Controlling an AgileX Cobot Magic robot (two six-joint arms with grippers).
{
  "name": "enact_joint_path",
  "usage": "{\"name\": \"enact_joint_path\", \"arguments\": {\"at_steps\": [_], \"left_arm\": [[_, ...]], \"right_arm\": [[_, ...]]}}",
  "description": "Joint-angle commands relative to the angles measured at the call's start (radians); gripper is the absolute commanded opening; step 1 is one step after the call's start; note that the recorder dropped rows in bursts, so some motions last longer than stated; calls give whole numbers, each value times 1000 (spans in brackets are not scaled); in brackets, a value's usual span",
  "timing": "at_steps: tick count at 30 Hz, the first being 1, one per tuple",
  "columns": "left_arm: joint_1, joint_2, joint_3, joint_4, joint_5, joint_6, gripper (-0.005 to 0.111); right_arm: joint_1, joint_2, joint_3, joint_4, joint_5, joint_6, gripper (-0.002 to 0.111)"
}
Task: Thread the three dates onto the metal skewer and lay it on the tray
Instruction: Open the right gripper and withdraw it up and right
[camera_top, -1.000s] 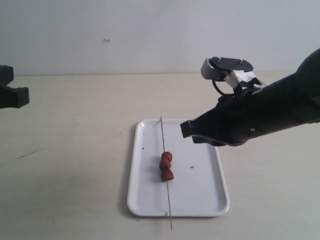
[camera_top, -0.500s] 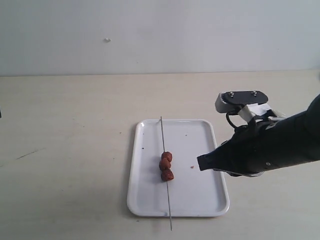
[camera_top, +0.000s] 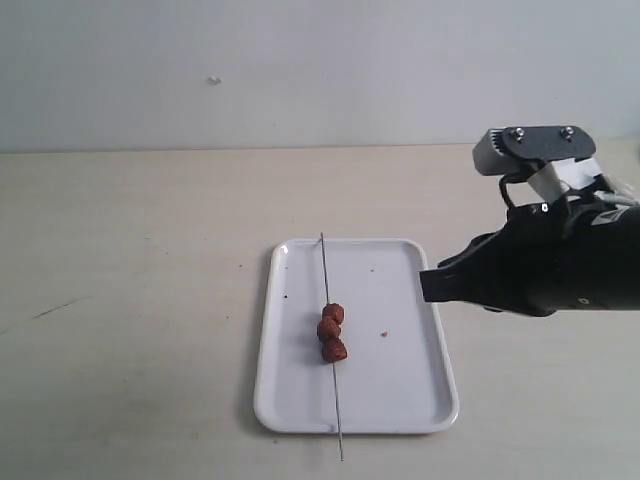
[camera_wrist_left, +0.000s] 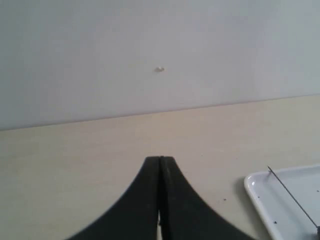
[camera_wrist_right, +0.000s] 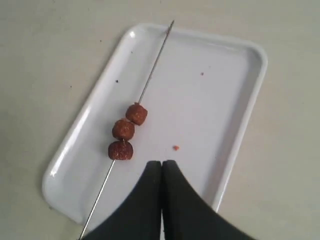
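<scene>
2 grippers, both closed and empty: we find the right gripper (camera_top: 427, 286) at the tray (camera_top: 400, 390) right rim, the left gripper (camera_wrist_left: 160, 160) well apart. Left of the right gripper, the metal skewer (camera_top: 325, 270) lies lengthwise on the tray, 3 dates (camera_top: 331, 333) threaded mid-rod.

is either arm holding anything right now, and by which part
Nothing is held. The left fingers and the right fingers are both shut and empty; the skewer with its dates lies on the tray, untouched.
</scene>
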Motion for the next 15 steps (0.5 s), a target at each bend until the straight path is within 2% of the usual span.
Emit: {"name": "enact_joint_path", "arguments": {"at_steps": [1, 6, 11, 15], "left_arm": [[-4, -5, 3, -5, -2, -1, 0], [-4, -27, 15, -5, 5, -1, 0], [13, -145, 63, -12, 6, -3, 0], [14, -325, 159, -27, 78, -3, 0]], "right_arm": [[3, -104, 4, -6, -56, -40, 0], [3, -322, 7, -6, -99, -123, 0], [3, -529, 110, -2, -211, -140, 0], [3, -756, 231, -2, -336, -114, 0]]}}
